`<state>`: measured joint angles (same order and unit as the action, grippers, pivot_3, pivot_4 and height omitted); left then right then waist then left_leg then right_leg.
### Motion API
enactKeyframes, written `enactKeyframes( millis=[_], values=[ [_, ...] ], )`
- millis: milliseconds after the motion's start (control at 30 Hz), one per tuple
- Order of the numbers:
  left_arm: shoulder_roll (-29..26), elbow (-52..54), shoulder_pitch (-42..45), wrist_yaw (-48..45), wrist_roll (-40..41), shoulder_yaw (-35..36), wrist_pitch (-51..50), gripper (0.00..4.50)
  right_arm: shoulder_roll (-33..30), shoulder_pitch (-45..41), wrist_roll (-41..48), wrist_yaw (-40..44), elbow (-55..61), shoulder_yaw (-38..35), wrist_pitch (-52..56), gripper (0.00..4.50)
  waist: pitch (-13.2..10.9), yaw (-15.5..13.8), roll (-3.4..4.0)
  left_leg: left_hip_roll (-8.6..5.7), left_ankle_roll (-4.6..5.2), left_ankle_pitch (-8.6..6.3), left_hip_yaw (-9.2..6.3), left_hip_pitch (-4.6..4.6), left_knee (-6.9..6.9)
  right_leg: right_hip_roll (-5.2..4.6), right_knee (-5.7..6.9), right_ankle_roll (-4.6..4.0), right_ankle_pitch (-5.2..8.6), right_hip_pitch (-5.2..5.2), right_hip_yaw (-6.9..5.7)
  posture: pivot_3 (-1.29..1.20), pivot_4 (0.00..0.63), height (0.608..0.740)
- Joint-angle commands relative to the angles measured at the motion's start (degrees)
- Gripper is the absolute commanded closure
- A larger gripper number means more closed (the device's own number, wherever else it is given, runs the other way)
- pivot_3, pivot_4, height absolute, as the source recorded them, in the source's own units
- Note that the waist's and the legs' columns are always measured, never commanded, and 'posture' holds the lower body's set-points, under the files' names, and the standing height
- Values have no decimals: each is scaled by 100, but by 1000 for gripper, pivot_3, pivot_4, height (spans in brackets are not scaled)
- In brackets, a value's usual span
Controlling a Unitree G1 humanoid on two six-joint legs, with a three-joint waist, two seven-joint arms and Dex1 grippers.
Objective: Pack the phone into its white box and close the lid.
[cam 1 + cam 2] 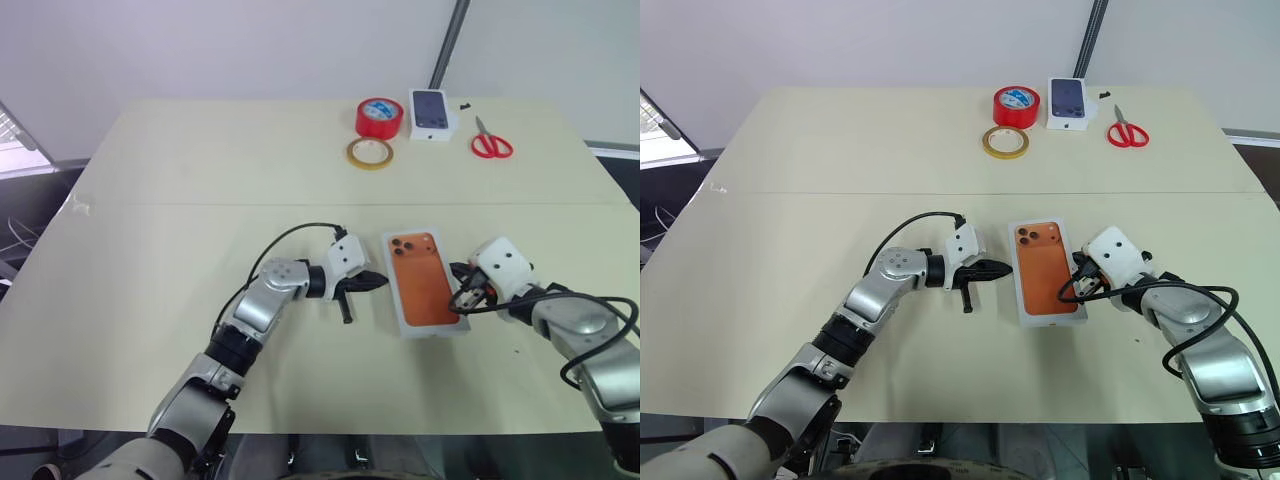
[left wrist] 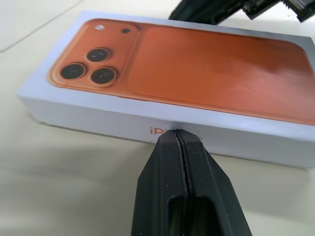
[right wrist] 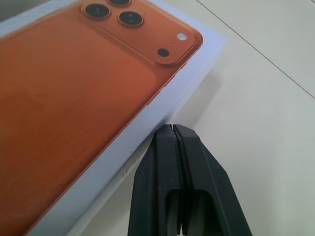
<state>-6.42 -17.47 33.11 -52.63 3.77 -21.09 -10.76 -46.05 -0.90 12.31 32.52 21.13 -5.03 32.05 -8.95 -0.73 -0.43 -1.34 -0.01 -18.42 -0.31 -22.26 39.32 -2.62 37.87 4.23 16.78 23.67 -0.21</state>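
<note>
Both end effectors (image 1: 372,281) (image 1: 462,292) closed — tips pointing toward each other.

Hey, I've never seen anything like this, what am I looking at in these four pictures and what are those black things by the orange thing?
This is a humanoid robot with two arms, standing at a beige table. The two wide pictures come from cameras in its head, looking down over its arms. The two close-ups come from a camera on each wrist, looking along that arm's black fingers.

The left pincer and the right pincer are both shut and hold nothing. They sit on either side of a white box whose top shows an orange phone with three camera lenses.

At the far edge lie a red tape roll, a tan tape ring, a small box picturing a dark phone and red scissors.
</note>
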Motion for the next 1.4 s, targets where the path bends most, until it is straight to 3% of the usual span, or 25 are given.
enactKeyframes(
  millis=[33,367,800,1100,1300,1400],
  values=[
    [149,213,81,-11,147,39,85,4500,12,-34,-107,102,210,109,-84,4463,0,1,0,0,0,0,0,0,0,0,0,0,0,0,0,0,150,740],
    [151,64,102,136,87,71,90,4500,126,-387,-466,79,-14,319,-84,4463,0,4,0,-1,-2,1,0,1,2,0,5,0,0,1,0,0,150,740],
    [143,39,94,241,166,189,-12,4500,-19,-227,-790,274,-134,379,-130,4463,1,5,1,-2,-3,2,1,2,5,0,11,0,0,1,0,0,150,740],
    [-149,-81,265,226,366,676,-20,4500,-327,-535,-652,430,-668,-390,-376,4463,1,5,1,-3,-3,2,1,3,7,0,12,0,0,1,0,0,150,740],
    [360,-583,847,496,800,1185,-57,4500,196,-1068,297,584,-428,-733,226,4463,1,-5,0,-3,-4,2,1,4,13,1,15,0,0,-1,0,0,150,740],
    [686,-1074,1064,598,658,1107,235,4500,220,-917,432,804,-254,-488,406,4463,1,-29,1,-5,-4,2,0,-4,23,0,16,1,0,-1,0,0,150,740]
  ],
)
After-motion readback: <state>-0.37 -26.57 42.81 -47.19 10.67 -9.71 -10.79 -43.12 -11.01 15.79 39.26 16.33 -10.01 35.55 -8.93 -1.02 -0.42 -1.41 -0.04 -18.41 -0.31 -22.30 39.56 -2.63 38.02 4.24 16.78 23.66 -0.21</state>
